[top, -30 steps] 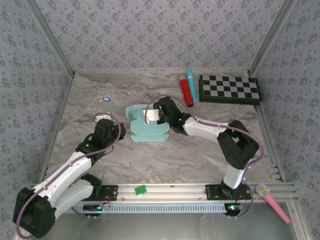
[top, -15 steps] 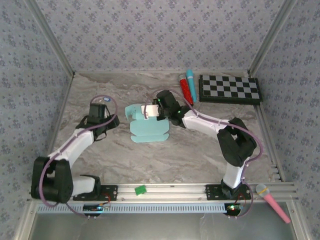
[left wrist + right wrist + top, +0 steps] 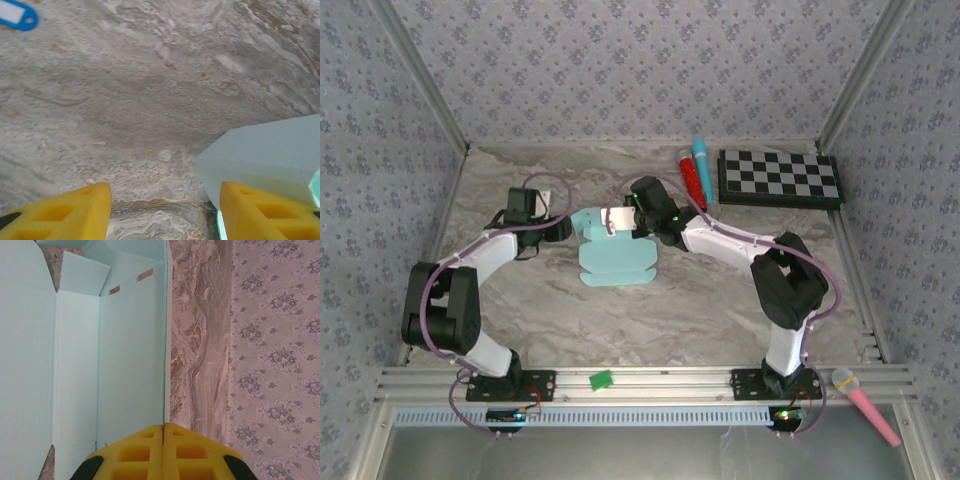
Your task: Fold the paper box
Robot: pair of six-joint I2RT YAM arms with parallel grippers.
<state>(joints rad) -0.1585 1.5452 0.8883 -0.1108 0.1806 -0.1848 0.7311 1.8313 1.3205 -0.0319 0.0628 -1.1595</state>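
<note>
Swinging inward since half a second ago, my left pincer [image 3: 558, 228] now sits just beside the paper box [image 3: 617, 262]. Its yellow fingers [image 3: 60, 210] are spread apart over bare marble, with a mint corner flap close by one of them. My right pincer [image 3: 164, 434] is pressed together on the edge of a raised panel at the box's far side. The card is pale mint and partly flat, with a scalloped near edge and two small slits (right wrist view). Open table [image 3: 670, 320] lies along its near side. A blue key tag [image 3: 17, 14] carries a white label too blurred to read. A red marker [image 3: 694, 185], a blue marker [image 3: 703, 160] and a checkerboard [image 3: 780, 178] lie close together by the far wall.
</note>
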